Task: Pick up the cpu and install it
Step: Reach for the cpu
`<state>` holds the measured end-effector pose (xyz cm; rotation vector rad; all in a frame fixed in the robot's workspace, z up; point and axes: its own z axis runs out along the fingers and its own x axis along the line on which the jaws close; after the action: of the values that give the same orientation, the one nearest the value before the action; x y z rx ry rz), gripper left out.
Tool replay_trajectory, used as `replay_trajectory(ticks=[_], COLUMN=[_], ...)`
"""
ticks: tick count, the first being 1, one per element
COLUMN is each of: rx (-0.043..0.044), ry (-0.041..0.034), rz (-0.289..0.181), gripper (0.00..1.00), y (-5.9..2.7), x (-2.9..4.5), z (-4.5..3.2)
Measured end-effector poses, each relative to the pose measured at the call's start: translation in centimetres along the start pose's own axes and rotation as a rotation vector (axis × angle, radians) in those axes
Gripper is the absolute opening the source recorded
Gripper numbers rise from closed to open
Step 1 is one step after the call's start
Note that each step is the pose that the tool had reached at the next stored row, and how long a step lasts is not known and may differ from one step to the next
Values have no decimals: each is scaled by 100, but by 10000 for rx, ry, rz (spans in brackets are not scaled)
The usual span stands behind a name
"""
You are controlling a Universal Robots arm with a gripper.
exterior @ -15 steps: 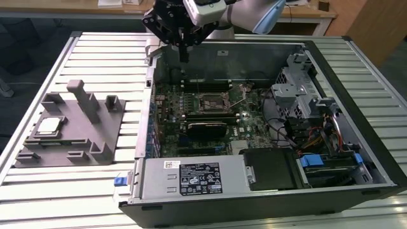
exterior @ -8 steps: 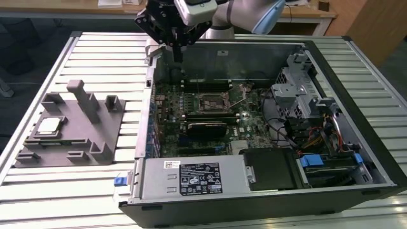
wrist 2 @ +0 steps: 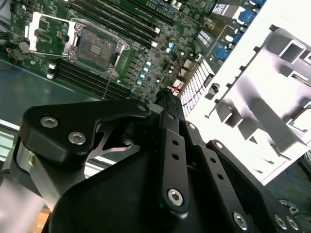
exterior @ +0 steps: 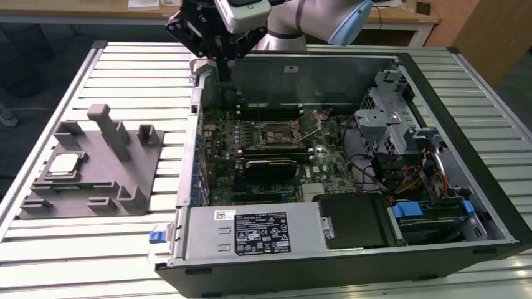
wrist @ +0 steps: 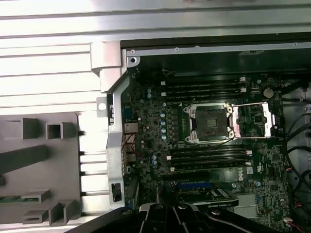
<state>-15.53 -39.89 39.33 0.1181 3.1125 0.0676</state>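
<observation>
A black-and-white printed label [exterior: 260, 233] is sitting on the metal power supply [exterior: 208, 240] of the open computer case [exterior: 332, 75], its wording too small to make out. The arm [exterior: 316, 22] is reaching down over the case's far corner, with the gripper [exterior: 224, 75] pointing downward, its fingers pressed together on nothing. The cpu [exterior: 65, 164] is lying flat on the grey tray [exterior: 124, 180] at the exterior view's left, well apart from the gripper and the open socket [exterior: 276, 132].

power supply label [exterior: 261, 233]: dense white print on black, too small to read
white sticker [exterior: 224, 215]: dark marks, not legible
</observation>
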Motion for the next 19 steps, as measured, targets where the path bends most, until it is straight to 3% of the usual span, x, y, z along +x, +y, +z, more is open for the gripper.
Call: replay_trajectory(ticks=[19], rx=[0], ry=[0], rz=[0], gripper=[11], y=[-15], x=[195], z=[-5])
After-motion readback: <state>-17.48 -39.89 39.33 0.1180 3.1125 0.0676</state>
